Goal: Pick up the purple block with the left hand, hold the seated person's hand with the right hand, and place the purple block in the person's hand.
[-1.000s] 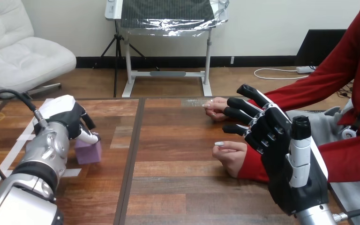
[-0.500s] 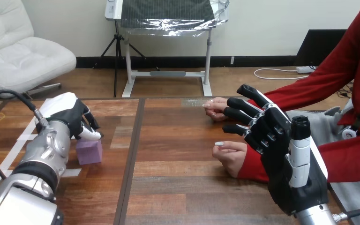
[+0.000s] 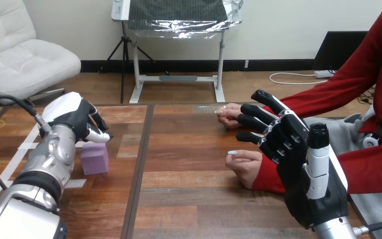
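Since the earlier frames, the left hand point(image 3: 77, 118) has been raised off the purple block point(image 3: 94, 158), while the block is left at its place on the wooden table point(image 3: 179, 199).

In the head view, the left hand is seen just above the purple block, its back turned up and its fingers point(image 3: 99, 136) curled downward with nothing held in them; whether the tips touch the block's top cannot be told. The silver left forearm point(image 3: 49, 159) is seen just beside the block. Well apart from the block, the right hand point(image 3: 301, 172) is held upright with its fingers point(image 3: 258, 117) spread. Two person's hands point(image 3: 242, 163) are rested on the table between the block and the right hand, the nearer one loosely closed.
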{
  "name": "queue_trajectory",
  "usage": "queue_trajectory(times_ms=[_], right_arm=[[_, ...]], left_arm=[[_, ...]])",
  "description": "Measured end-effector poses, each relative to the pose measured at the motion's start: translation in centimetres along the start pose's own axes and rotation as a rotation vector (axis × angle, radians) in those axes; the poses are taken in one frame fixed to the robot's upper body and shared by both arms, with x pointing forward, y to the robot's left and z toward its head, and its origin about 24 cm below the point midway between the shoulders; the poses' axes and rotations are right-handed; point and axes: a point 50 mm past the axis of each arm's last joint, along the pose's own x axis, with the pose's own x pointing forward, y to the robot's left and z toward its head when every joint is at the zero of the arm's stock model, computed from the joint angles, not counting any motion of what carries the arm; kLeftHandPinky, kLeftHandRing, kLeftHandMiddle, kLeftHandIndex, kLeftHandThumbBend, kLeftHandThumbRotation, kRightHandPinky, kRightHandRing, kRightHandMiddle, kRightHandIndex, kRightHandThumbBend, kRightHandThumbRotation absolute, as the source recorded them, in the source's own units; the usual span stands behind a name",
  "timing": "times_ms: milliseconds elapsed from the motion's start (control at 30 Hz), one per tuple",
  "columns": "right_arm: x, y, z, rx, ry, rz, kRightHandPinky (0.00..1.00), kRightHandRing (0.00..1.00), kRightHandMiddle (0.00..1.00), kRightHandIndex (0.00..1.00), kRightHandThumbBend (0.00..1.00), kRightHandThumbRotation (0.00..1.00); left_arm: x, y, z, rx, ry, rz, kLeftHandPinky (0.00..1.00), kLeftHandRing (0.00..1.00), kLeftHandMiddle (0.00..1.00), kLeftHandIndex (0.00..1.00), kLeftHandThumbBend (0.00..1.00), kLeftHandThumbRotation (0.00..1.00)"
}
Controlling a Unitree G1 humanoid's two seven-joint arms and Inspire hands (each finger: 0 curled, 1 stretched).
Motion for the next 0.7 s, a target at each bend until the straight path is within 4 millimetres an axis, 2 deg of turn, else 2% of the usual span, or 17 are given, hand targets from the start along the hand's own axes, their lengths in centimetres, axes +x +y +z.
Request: queue_trajectory(times_ms=[133, 300, 700], right_arm=[[0.00, 0.00, 0.00, 0.000, 0.000, 0.000, 0.73, 0.82, 0.81, 0.86, 0.83, 0.98], [0.00, 0.00, 0.00, 0.000, 0.000, 0.000, 0.74, 0.82, 0.81, 0.85, 0.82, 0.98], [0.00, 0.00, 0.00, 0.000, 0.000, 0.000, 0.72, 0.81, 0.81, 0.86, 0.82, 0.98]], left_arm=[[0.01, 0.08, 0.10, -0.012, -0.009, 0.007, 0.53, 0.54, 0.57, 0.54, 0.64, 0.10], [0.02, 0.17, 0.25, -0.030, -0.020, 0.012, 0.60, 0.65, 0.65, 0.63, 0.65, 0.13], [0.03, 0.28, 0.44, -0.027, -0.035, 0.019, 0.68, 0.78, 0.78, 0.76, 0.66, 0.22]])
